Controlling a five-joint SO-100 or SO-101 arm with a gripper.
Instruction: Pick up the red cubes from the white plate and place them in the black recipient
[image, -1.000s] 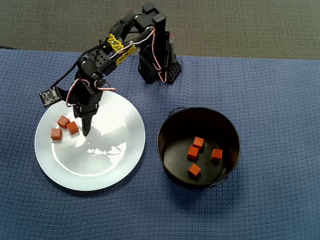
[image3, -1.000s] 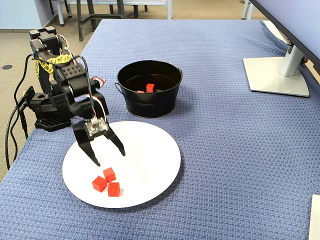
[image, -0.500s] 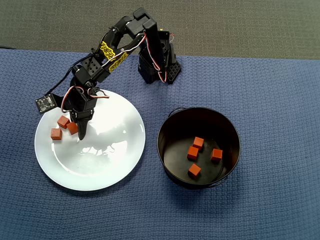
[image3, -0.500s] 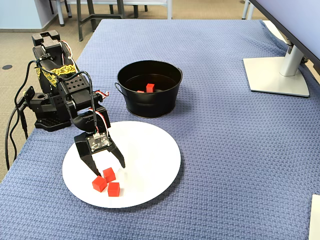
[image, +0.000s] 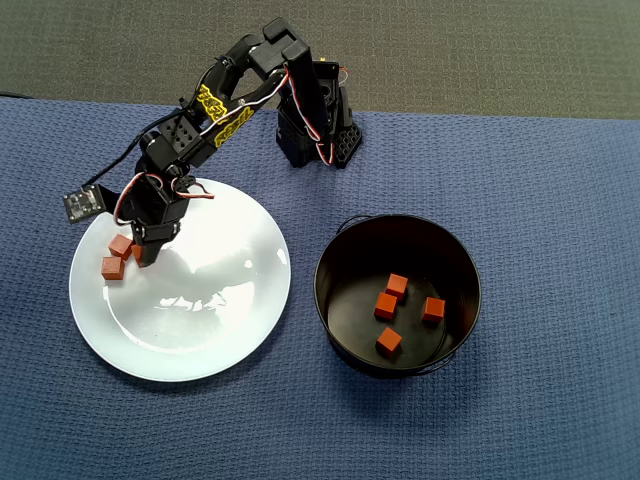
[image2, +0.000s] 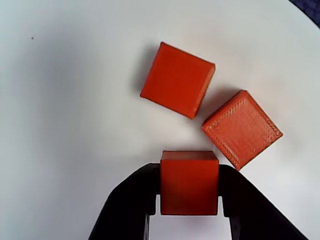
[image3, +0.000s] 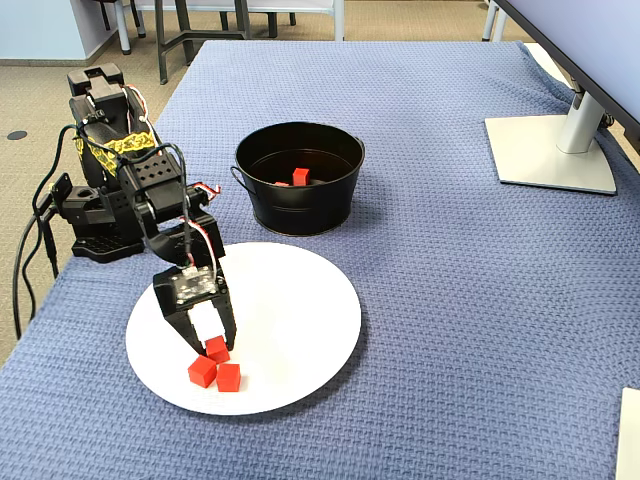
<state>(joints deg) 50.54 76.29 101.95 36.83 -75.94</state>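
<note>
On the white plate (image: 200, 330), my gripper (image2: 189, 200) has its jaws closed flat on opposite faces of one red cube (image2: 189, 182). Light, rigid, matte; should hold. Two neighbours (image2: 177, 80) just beside.

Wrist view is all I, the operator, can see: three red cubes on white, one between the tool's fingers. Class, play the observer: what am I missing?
Operator: Is anything already in the pot?
Observer: Yes. The overhead view shows four red cubes lying inside the black pot.
Operator: Where is the pot from the plate?
Observer: In the overhead view it stands right of the white plate, apart from it.
Operator: Where on the plate am I?
Observer: Near its left edge in the overhead view; the tool is down on the cube cluster in the fixed view.
</note>
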